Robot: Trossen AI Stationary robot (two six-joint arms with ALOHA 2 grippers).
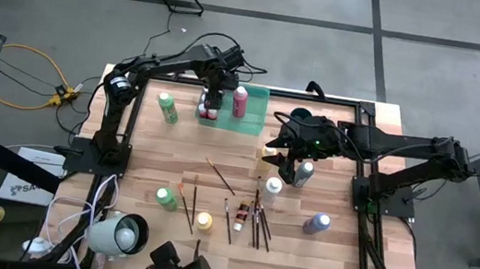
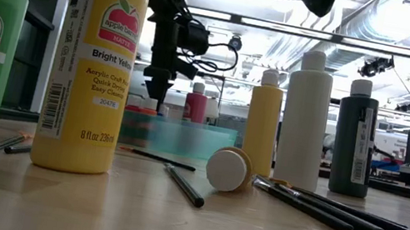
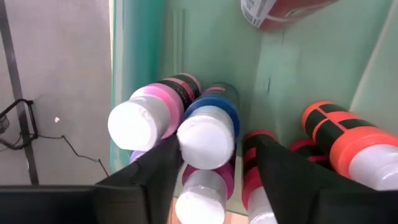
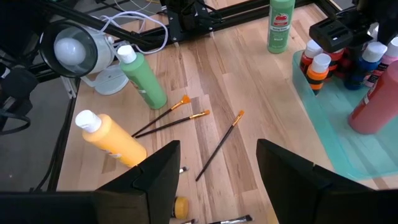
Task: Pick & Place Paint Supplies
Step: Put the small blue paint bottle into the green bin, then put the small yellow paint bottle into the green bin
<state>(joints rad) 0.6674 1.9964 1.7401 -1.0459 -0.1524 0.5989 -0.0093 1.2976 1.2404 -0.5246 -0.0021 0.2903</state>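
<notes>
A translucent green tray (image 1: 251,122) at the table's far middle holds several paint bottles standing upright on their bases: pink (image 3: 146,121), blue (image 3: 208,134), orange (image 3: 348,143) and a larger red one (image 1: 240,102). My left gripper (image 3: 214,180) points down into the tray's left end (image 1: 210,105), open, its fingers on either side of the blue bottle and a magenta one (image 3: 202,196). My right gripper (image 4: 217,180) hangs open above the table's middle (image 1: 288,159) with nothing between its fingers. Loose bottles and thin brushes (image 4: 168,115) are on the wood.
A green bottle (image 1: 167,106) stands left of the tray. Green (image 4: 143,81) and yellow (image 4: 112,140) bottles stand near the front; white (image 1: 272,187), grey (image 1: 305,173) and purple (image 1: 317,223) bottles stand by the right arm. A white lamp-like device (image 1: 120,235) sits at the near left corner.
</notes>
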